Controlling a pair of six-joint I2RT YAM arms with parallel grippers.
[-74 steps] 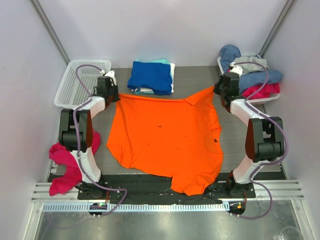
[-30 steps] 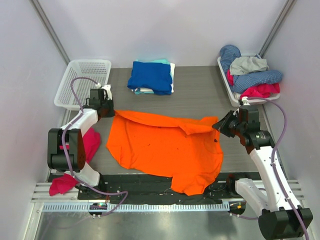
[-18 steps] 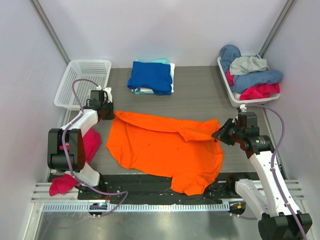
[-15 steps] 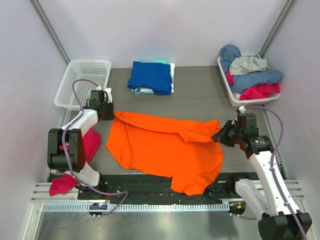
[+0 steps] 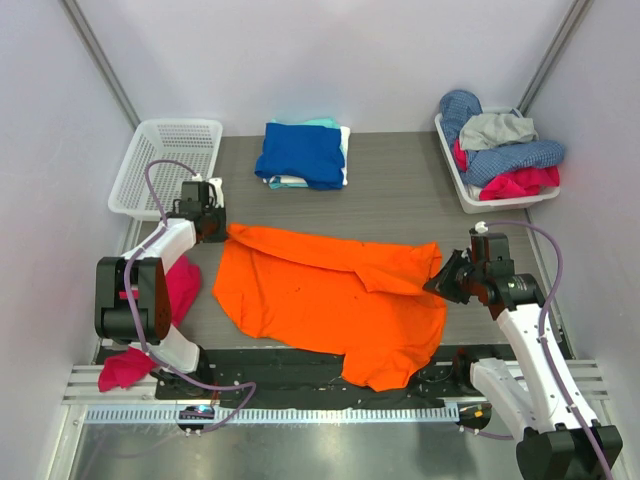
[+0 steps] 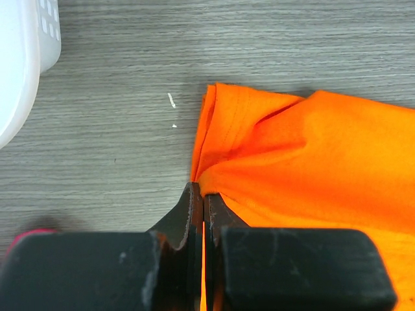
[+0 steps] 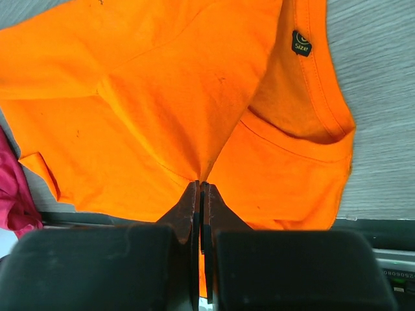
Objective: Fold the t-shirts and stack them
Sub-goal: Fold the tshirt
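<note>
Both grippers were pinched shut on the orange t-shirt [image 5: 320,300]. Left gripper [image 6: 198,189] held a far corner, cloth spreading ahead and right of its fingers. Right gripper [image 7: 200,184] held a lifted fold, collar [image 7: 322,97] ahead-right of its fingers. You looked mid first fold. Next: open both grippers and let the fold go where it is; folded stack [image 5: 303,153] sat well beyond both

Spread t-shirt [image 5: 330,300] centre; folded stack [image 5: 303,154] behind it (perhaps three shirts); basket [image 5: 150,172] behind-left, heaped tray [image 5: 462,196] behind-right.
</note>
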